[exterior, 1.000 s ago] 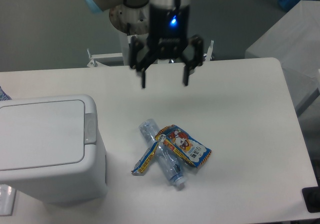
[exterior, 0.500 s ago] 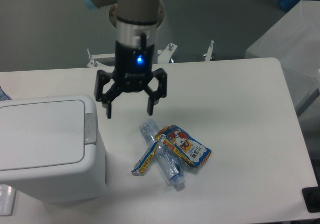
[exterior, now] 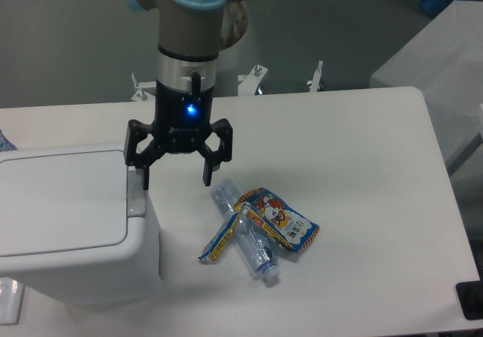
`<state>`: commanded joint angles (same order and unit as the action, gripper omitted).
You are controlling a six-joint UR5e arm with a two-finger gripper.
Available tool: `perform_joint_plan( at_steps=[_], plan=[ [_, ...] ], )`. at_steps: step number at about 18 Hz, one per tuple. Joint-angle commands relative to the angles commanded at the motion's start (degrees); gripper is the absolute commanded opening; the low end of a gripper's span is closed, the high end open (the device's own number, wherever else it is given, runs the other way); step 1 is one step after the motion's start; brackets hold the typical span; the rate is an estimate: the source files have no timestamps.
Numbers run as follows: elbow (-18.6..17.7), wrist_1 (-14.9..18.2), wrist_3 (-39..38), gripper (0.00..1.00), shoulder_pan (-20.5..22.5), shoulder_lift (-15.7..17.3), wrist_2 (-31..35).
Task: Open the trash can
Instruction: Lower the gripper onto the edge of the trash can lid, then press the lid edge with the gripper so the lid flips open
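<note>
The trash can (exterior: pixel 68 224) is a large white boxy bin at the left of the table, its flat lid down. Its small grey latch tab (exterior: pixel 136 200) sits on the right edge of the lid. My gripper (exterior: pixel 175 179) is open and empty, fingers pointing down. Its left finger (exterior: pixel 143 175) hangs just above the latch tab, partly covering it, and its right finger (exterior: pixel 207 173) hangs over the table beside the bin. I cannot tell if the left finger touches the tab.
A clear plastic bottle (exterior: pixel 245 235) lies on the table right of the bin, with a colourful snack wrapper (exterior: pixel 279 220) and another wrapper (exterior: pixel 219 240) over it. A white surface (exterior: pixel 445 65) stands at the far right.
The gripper has moved left and down from over the middle of the table to the bin's right edge, staying open. The bin, bottle and wrappers have not moved.
</note>
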<state>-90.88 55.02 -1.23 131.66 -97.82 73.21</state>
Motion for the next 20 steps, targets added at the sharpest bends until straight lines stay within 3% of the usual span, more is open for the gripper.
perform_joint_plan(
  at_steps=[20],
  plan=[
    [0.0, 0.0, 0.2, 1.00, -0.4, -1.0, 0.1]
  ],
)
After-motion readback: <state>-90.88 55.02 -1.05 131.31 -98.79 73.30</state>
